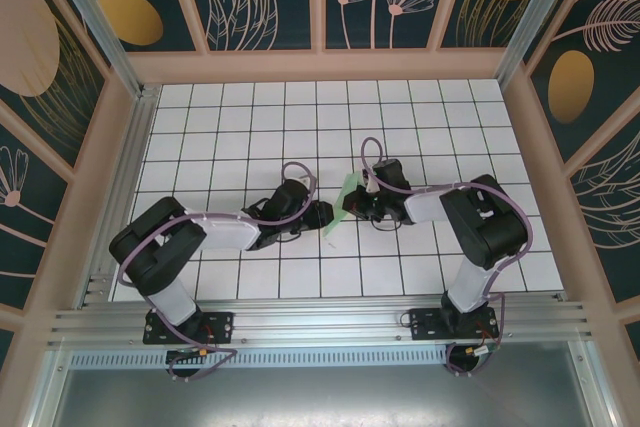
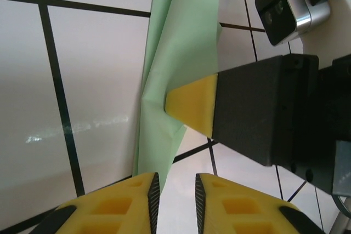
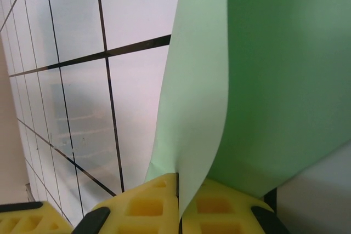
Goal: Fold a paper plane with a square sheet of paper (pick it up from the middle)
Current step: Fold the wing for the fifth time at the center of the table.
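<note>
The sheet of paper (image 1: pixel 343 197) is lifted off the bench (image 1: pixel 250 127) and stands nearly on edge between the two end effectors, which face each other tip to tip. It is light green and bent along its length rather than flat.

The right end effector (image 3: pixel 179 190) is clamped on it. In the right wrist view the paper (image 3: pixel 247 80) rises straight out of the seam between the two yellow fingers (image 3: pixel 145 206), and one layer curls away to the left while a broader, darker-lit face spreads to the right. From the left wrist view one yellow pad (image 2: pixel 192 105) of that end effector presses against the side of the sheet (image 2: pixel 184 42). A crease in the paper kinks just beside the pad. The right arm's wrist camera (image 2: pixel 282 6) sits just above its black finger mount.

The left end effector (image 2: pixel 174 193) is narrow, its two yellow fingers (image 2: pixel 109 206) close together. A slim gap between them shows pale bench (image 2: pixel 93 80). The sheet's lower end runs down to the inner edge of its left-hand finger, just ahead of the tips. The view is too steep to say whether it touches the pad or passes behind it.

From above, the left end effector (image 1: pixel 320 215) lies just beside the paper's lower edge. The right end effector (image 1: pixel 357 205) is at the paper's other side, near its middle. Both arms reach inward over the white, black-lined bench.
</note>
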`<state>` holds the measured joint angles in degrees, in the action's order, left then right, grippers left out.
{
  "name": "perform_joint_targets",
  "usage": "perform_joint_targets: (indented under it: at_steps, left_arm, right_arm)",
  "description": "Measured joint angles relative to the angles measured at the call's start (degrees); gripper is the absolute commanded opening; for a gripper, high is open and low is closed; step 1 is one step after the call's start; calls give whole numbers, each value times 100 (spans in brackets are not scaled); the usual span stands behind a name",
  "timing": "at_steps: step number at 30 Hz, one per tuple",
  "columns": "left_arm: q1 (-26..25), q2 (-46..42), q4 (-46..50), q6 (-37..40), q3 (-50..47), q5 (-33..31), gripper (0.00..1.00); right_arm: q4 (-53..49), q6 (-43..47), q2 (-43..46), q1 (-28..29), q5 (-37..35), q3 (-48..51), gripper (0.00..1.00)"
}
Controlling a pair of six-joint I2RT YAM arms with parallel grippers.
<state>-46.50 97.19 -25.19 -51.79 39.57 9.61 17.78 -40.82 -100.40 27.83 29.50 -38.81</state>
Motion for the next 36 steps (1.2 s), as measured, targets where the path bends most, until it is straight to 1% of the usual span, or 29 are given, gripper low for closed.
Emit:
perform_joint_targets:
  at_steps: [4,9,16,23,27,32,36]
  left_arm:
    - [50,262,-164,-87,42,109,21]
    - [66,557,-516,-201,28,361,20]
    - [66,573,-870,-302,-55,542,20]
    - [66,649,-1003,-323,-87,636,21]
    - [66,789,-1139,-363,-96,691,21]
    - [66,885,-1283,-442,-107,793,21]
    - [66,885,-1397,-470,-111,802,21]
  right_arm:
    - [15,-2,-17,-33,66,0,9]
    - [46,-2,-50,-76,173,0,9]
    - [81,-15,-81,-118,278,0,9]
    - [94,-22,-94,-129,315,4,10]
    - [120,-44,-94,-140,339,11,14]
    - [240,-149,-92,-153,468,24,25]
    - [289,-170,-92,-162,542,26,28]
